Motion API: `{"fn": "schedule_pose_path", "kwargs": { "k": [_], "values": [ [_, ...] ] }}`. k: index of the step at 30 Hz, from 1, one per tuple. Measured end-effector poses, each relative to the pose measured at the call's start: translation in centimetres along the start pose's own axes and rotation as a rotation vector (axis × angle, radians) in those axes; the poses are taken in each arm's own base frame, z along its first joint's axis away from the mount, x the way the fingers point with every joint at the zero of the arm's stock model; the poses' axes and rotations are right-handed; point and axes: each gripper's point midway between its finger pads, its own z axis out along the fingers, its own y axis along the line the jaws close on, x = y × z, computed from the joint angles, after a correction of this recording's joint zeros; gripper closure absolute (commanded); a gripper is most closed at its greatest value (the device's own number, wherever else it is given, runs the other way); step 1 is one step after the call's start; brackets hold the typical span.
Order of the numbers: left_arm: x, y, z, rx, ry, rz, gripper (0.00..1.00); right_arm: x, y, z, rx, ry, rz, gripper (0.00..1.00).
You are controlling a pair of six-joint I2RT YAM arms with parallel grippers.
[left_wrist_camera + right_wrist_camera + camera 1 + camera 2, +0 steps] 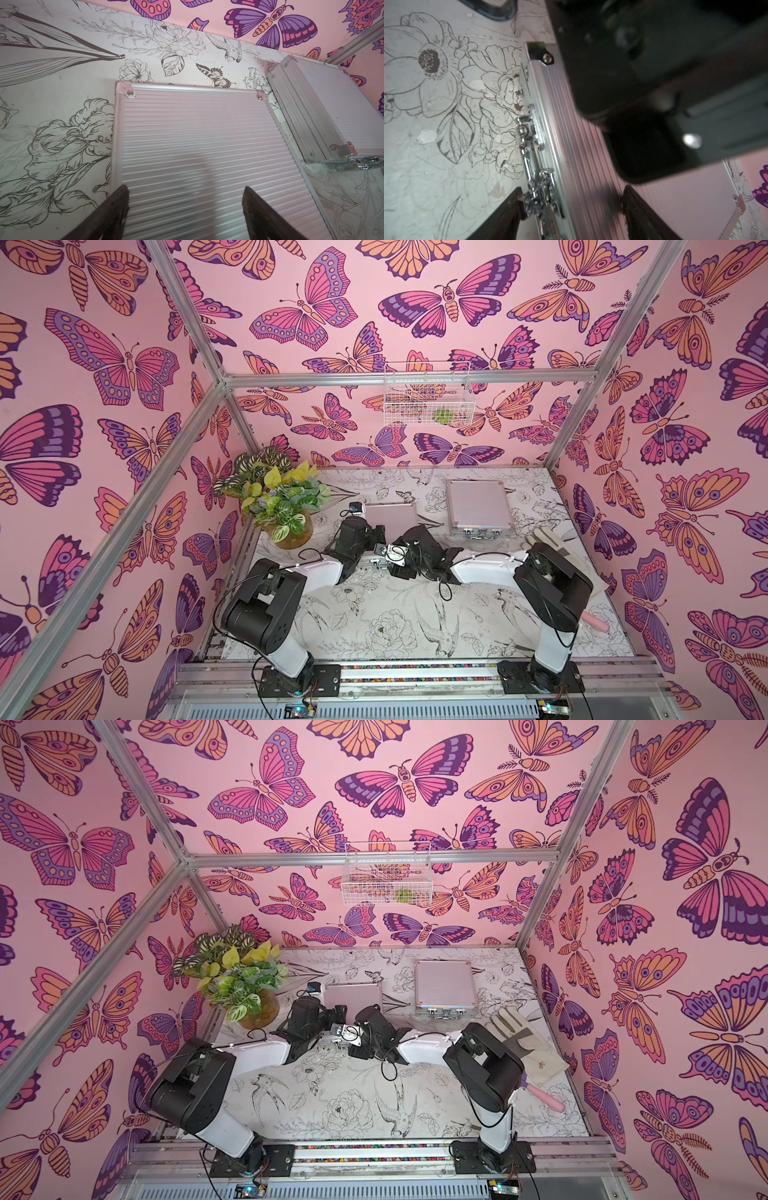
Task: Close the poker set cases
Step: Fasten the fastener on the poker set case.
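**Two Cases Shut, Both Grippers Open**

In both top views, two closed poker set cases [478,506] lay on the tabletop [395,614]: the central case [390,512] and the far-right case [444,986] near the far edge. One glove [505,1021] showed plainly in a top view.

The left wrist view showed the left gripper [185,207], jaws apart, over the central case's ribbed lid [197,135].

Only the right wrist view showed its latch [537,193] clearly, between the parted jaws of the right gripper [571,207].

A staged robot-lab cell: aluminium frame [374,379], butterfly-print walls [332,302], two arms [266,614] bolted to a front rail [415,676].
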Motion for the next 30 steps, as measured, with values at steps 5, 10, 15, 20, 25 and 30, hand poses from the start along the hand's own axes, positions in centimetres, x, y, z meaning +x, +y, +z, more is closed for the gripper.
{"fn": "schedule_pose_path", "kwargs": {
  "k": [5,10,15,20,25,30],
  "values": [
    [0.0,0.0,0.0,0.000,-0.001,-0.003,0.14,-0.1,-0.2,0.5,0.030,0.013,-0.011,0.25],
    [0.0,0.0,-0.1,0.000,-0.001,-0.004,0.14,0.0,-0.4,0.9,0.068,0.028,-0.022,0.25],
    [0.0,0.0,-0.1,0.000,-0.001,-0.004,0.14,0.1,-0.5,1.2,0.108,0.046,-0.053,0.26],
    [0.1,0.1,-0.1,0.000,0.000,-0.004,0.14,0.0,-0.5,1.4,0.137,0.057,-0.087,0.29],
    [0.1,0.1,-0.2,0.000,0.000,-0.004,0.14,-0.1,-0.4,1.4,0.141,0.062,-0.123,0.33],
    [0.1,0.1,-0.3,0.001,0.000,-0.004,0.14,-0.1,-0.3,1.4,0.118,0.084,-0.166,0.36]
  ]
}}
